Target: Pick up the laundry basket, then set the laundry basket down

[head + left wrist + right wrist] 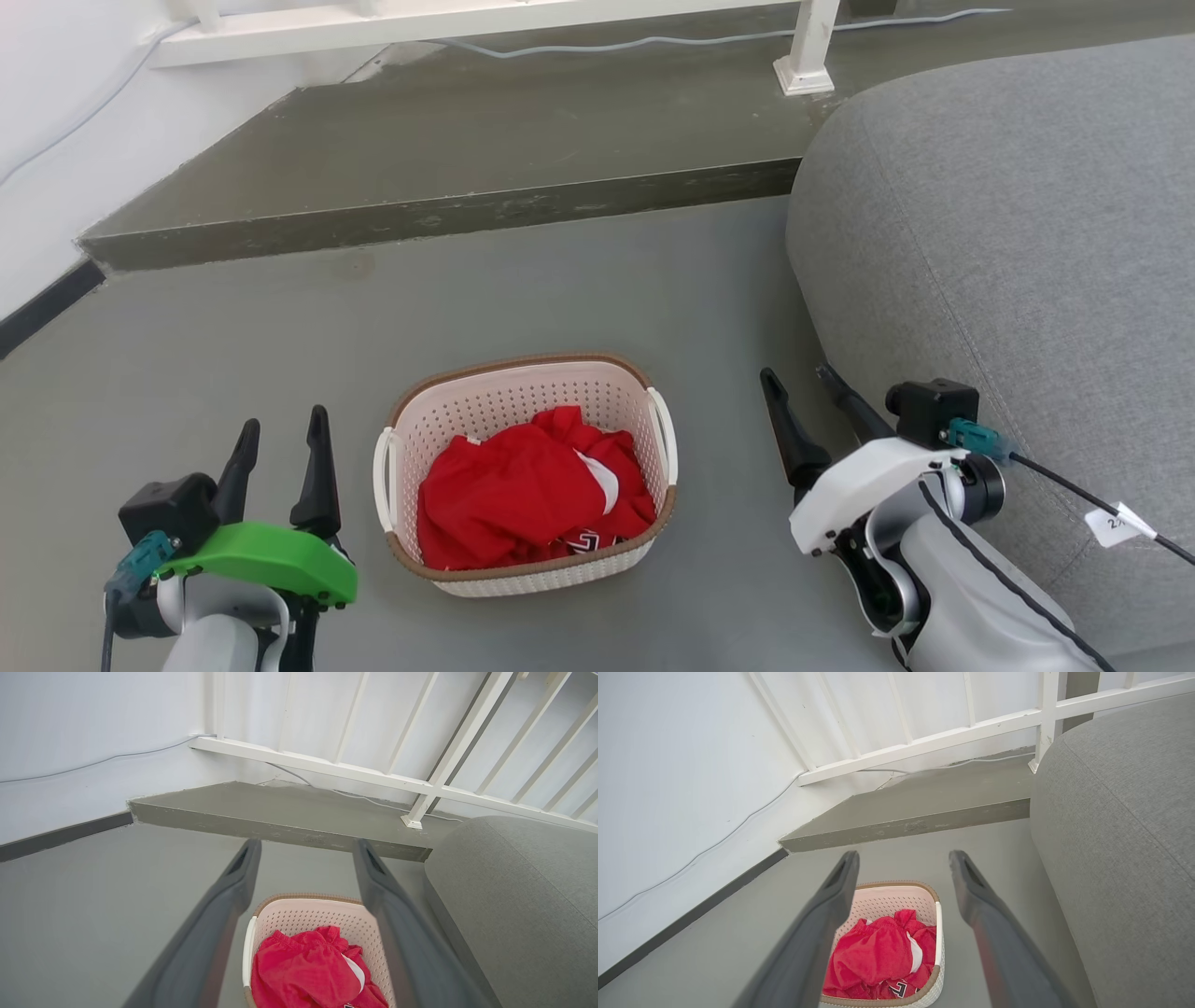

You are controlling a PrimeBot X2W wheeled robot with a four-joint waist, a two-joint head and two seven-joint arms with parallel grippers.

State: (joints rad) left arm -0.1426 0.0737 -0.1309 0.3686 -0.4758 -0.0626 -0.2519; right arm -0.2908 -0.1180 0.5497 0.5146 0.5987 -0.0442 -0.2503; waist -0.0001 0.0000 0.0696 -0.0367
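Grey floor (607, 280), matte and smooth like sealed concrete, with a raised step (467, 121) and a white railing (485, 23) beyond the laundry basket (523, 392). There's a big rounded grey fabric sofa (1027, 233) off to the basket's right. The basket sits flat on the floor, roughly centred in front of me, not lifted yet. My left hand (285, 418) hovers just left of the basket, fingers spread, nothing in it. My right hand (796, 371) is on the basket's right, between it and the sofa, also spread wide and empty.

So I reckon I'm at the approach stage. Plan is to bring each hand onto the white loop on its side, left handle (382, 467) and right handle (664, 420). Then I close both evenly and lift together so it doesn't tip. The right hand looks to have a bit further to go.

The basket's a rounded rectangle in cream plastic, walls full of little holes, brown woven-look rim. It's probably light and a bit flexy, so I'd go easy on the squeeze. A crumpled red garment (523, 495) with some white on it covers the bottom. It's soft, so it shouldn't shift much.
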